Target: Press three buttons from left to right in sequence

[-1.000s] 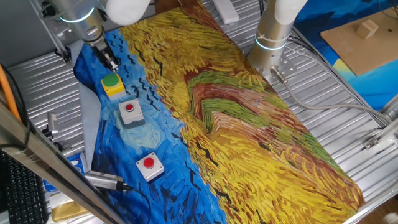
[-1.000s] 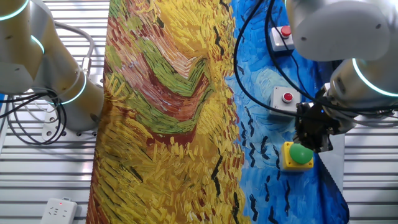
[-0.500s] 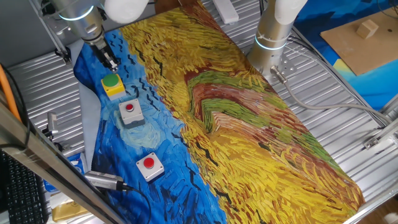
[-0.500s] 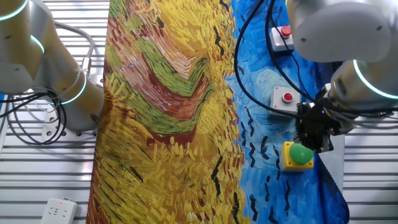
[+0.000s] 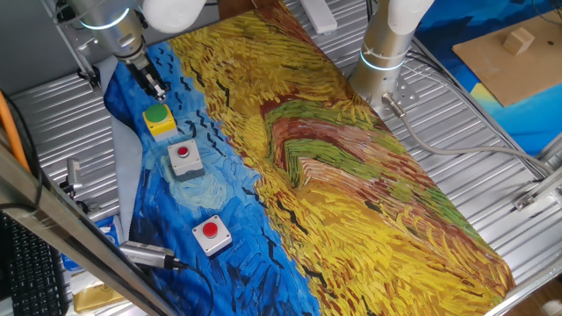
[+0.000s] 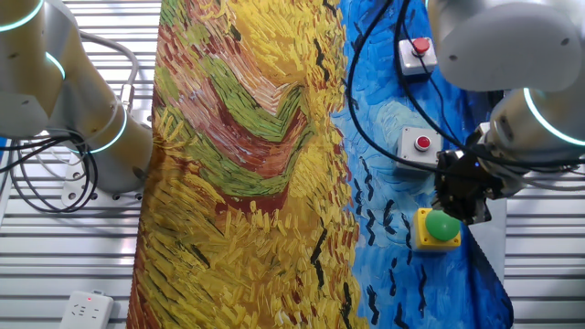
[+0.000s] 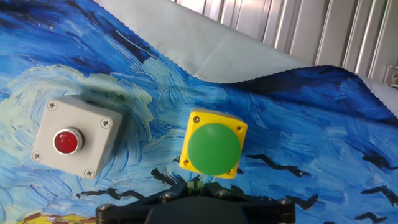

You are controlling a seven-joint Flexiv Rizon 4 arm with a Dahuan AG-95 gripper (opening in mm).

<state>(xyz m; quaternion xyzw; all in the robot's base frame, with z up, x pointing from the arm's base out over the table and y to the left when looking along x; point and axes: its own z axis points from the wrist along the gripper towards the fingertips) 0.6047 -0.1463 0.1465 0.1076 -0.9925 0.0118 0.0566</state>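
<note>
The gripper [image 5: 158,90] hovers just above the green button [image 5: 156,116] on its yellow box, at one end of the row of three on the cloth [image 5: 351,175]; its fingers are closed. To press well, centre over the cap, descend straight and push lightly; the two red buttons [image 5: 183,152] [image 5: 211,231] are for afterwards.
</note>
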